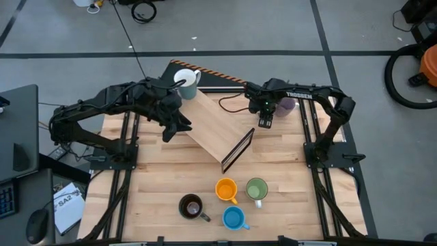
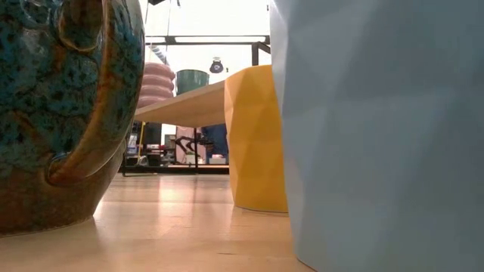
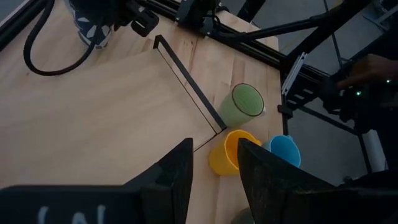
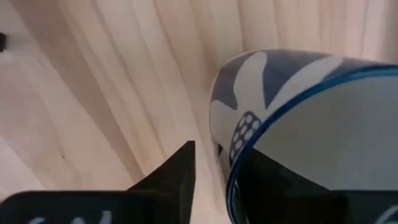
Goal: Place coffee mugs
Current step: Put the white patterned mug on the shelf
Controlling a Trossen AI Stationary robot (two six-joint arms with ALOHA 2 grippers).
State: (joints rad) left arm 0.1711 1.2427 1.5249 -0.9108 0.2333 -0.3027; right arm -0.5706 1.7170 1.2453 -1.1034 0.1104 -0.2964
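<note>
A blue-and-white flowered mug point(image 4: 292, 93) stands on the table at the far right point(image 1: 287, 104). My right gripper point(image 1: 265, 116) points down at it, open, with one finger point(image 4: 177, 177) outside the mug's wall and the other inside the rim point(image 4: 245, 162); a strip of table shows between the outer finger and the wall. My left gripper point(image 3: 214, 177) hovers open above the wooden board point(image 1: 215, 126) with nothing between its fingers. A white mug point(image 1: 186, 80) stands at the far edge. The orange point(image 1: 227, 189), green point(image 1: 257, 188), brown point(image 1: 191, 205) and blue point(image 1: 233, 218) mugs stand together near the front edge.
The wooden board slants across the table's middle, its black-framed edge point(image 1: 237, 150) toward the near right. A black cable point(image 3: 56, 59) loops beside the flowered mug. In the low view the brown point(image 2: 60, 113), orange point(image 2: 253, 136) and blue point(image 2: 378, 128) mugs fill the foreground. Bare tabletop point(image 1: 157, 171) lies near left.
</note>
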